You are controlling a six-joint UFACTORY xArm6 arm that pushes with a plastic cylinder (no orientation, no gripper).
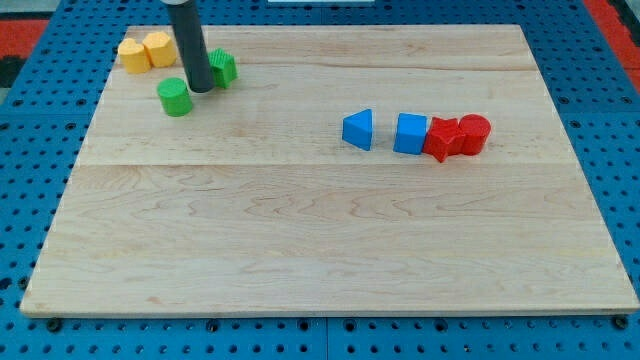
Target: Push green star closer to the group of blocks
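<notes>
The arm carries no gripper, only a dark rod whose tip [201,89] rests on the desk [330,230] against the left side of the green star [224,68], partly hiding it. A green cylinder [175,97] sits just beside the tip, lower left.

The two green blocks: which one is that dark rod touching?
My tip sits against the green star, the one further toward the view's top right. The green cylinder stands apart, lower left.
</notes>
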